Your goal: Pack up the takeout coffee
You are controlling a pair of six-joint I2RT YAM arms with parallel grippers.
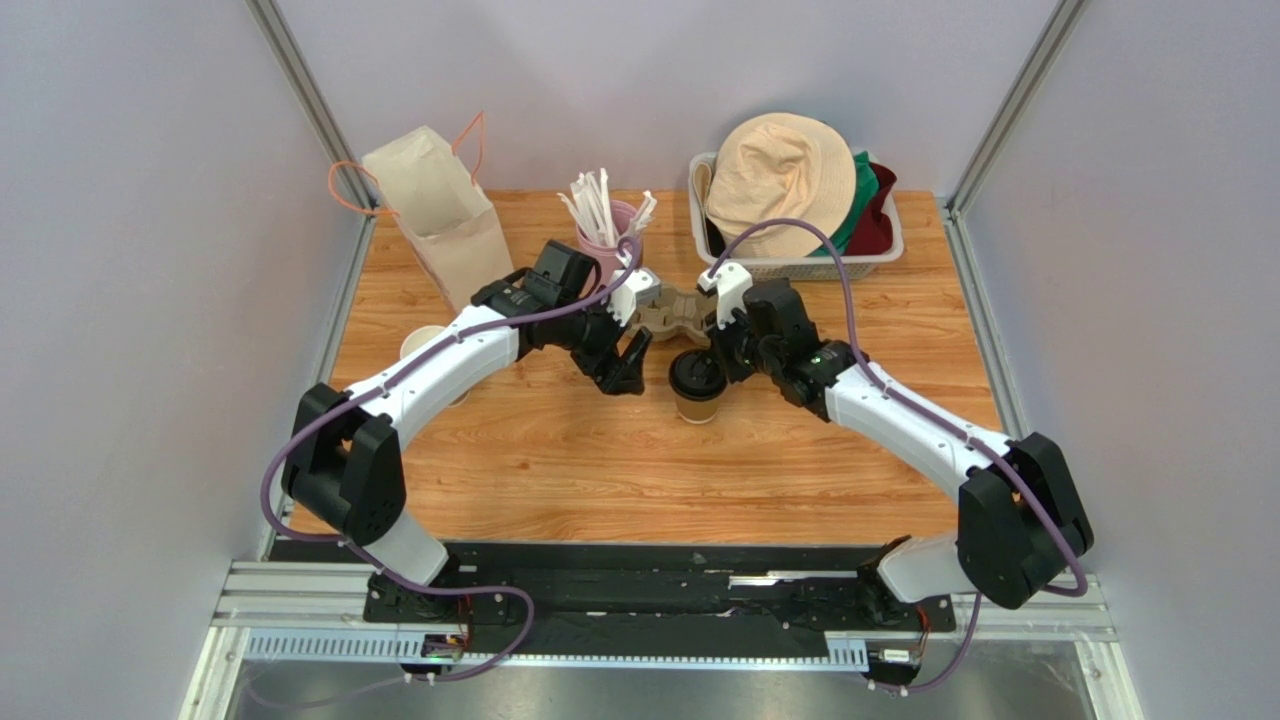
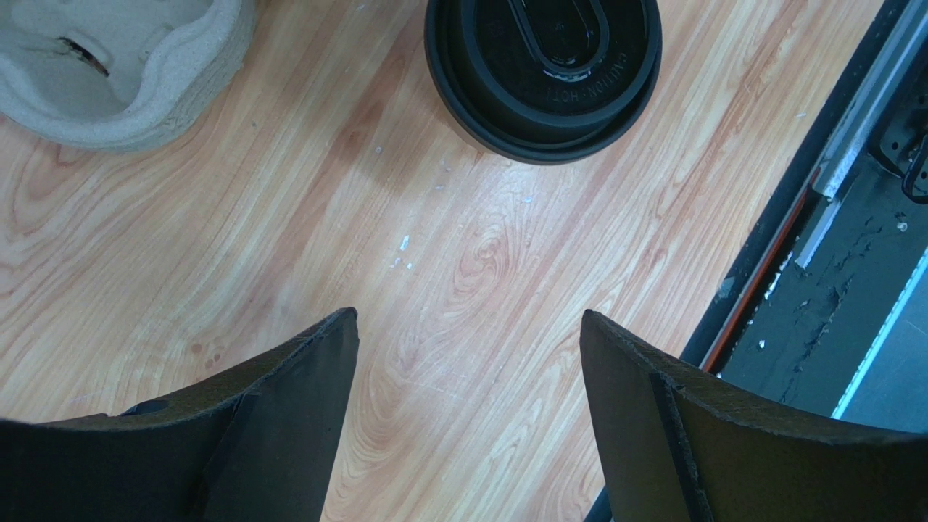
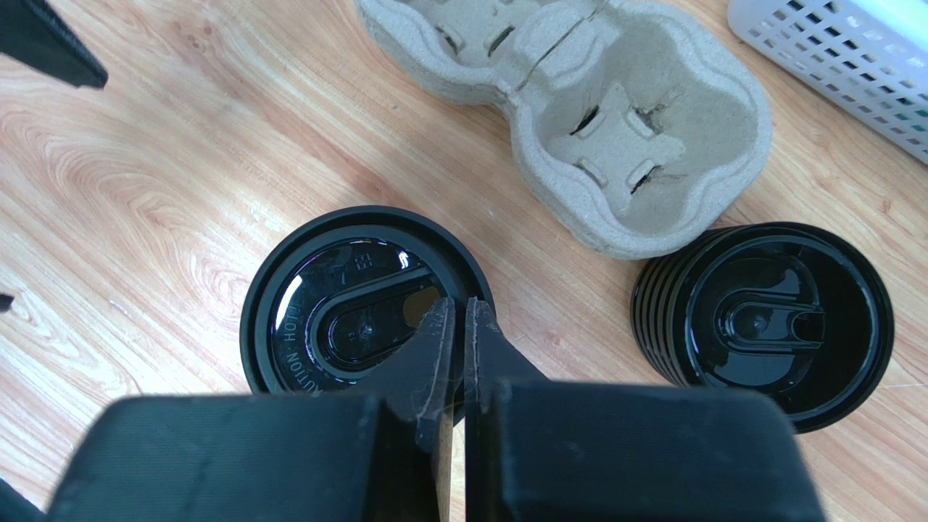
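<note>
The takeout coffee (image 1: 697, 384), a brown paper cup with a black lid, stands upright on the wooden table between my two grippers. My left gripper (image 1: 628, 365) is just left of it, open and empty; in the left wrist view (image 2: 468, 337) the lid (image 2: 542, 65) lies ahead of the fingers. My right gripper (image 1: 721, 357) is at the cup's right rear. In the right wrist view (image 3: 458, 318) its jaws are shut with nothing between them, tips over the right edge of the lid (image 3: 349, 315).
A pulp cup carrier (image 1: 676, 312) (image 3: 577, 98) (image 2: 120, 65) lies just behind the cup. A stack of black lids (image 3: 768, 315) sits beside it. A paper bag (image 1: 436, 210), a cup of stirrers (image 1: 601, 222) and a white basket (image 1: 887, 248) of hats stand at the back.
</note>
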